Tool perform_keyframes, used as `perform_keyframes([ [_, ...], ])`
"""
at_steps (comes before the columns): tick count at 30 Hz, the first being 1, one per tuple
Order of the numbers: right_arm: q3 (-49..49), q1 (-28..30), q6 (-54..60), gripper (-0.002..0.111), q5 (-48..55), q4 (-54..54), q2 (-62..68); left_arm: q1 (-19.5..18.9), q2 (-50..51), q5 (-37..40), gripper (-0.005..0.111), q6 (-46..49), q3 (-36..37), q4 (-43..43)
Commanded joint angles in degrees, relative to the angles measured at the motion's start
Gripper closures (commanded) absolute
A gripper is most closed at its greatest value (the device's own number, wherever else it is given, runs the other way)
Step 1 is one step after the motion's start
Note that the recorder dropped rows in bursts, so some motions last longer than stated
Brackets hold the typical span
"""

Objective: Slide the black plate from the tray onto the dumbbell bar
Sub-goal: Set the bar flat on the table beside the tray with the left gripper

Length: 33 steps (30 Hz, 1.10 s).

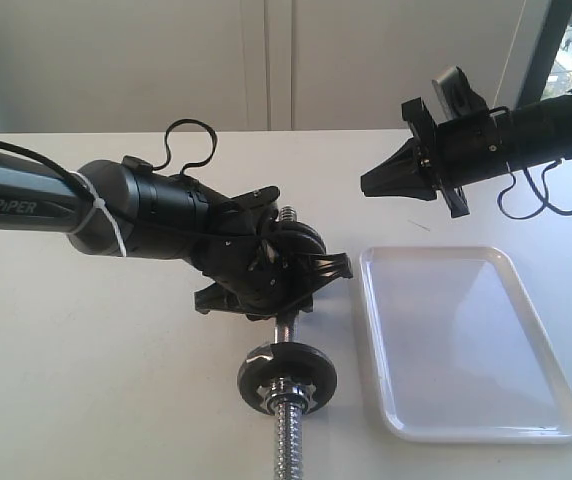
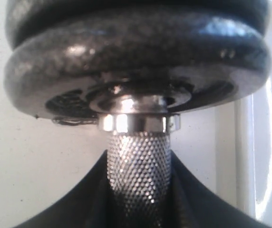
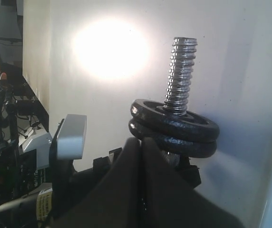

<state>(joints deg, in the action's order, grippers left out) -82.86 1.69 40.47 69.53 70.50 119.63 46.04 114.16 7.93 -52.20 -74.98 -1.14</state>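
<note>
The dumbbell bar (image 1: 283,335) lies on the table, and my left gripper (image 1: 284,278) is shut on its knurled centre (image 2: 138,166). Two black discs (image 1: 303,240) sit stacked on its far threaded end (image 3: 181,76). The outer one, the black plate (image 3: 174,119), rests against the inner disc (image 3: 186,144). A black disc with a silver star nut (image 1: 287,373) sits on the near end. The white tray (image 1: 466,340) holds nothing. My right gripper (image 1: 366,184) hangs shut and empty above the table behind the tray, its fingertips (image 3: 141,140) well clear of the discs.
The left arm (image 1: 86,210) stretches across the table's left half. A pale wall runs behind the table, with a window at the far right. The tray's rim (image 2: 264,142) lies close beside the bar.
</note>
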Motion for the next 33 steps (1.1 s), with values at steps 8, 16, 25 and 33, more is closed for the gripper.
perform_keyframes([
  [8,-0.41,0.62,0.86,0.108,0.43,0.45,-0.70,-0.20,-1.62,-0.64,0.049,1.23,-1.49,-0.18],
  [16,-0.41,0.62,0.86,0.108,0.43,0.56,-0.70,-0.20,-1.62,-0.15,0.043,1.23,-1.49,-0.18],
  [25,-0.41,0.62,0.86,0.108,0.43,0.60,-0.70,-0.20,-1.62,0.25,0.043,1.23,-1.49,-0.18],
  [33,-0.41,0.62,0.86,0.108,0.43,1.24,-0.70,-0.20,-2.06,3.74,0.043,3.09,-1.49,-0.78],
])
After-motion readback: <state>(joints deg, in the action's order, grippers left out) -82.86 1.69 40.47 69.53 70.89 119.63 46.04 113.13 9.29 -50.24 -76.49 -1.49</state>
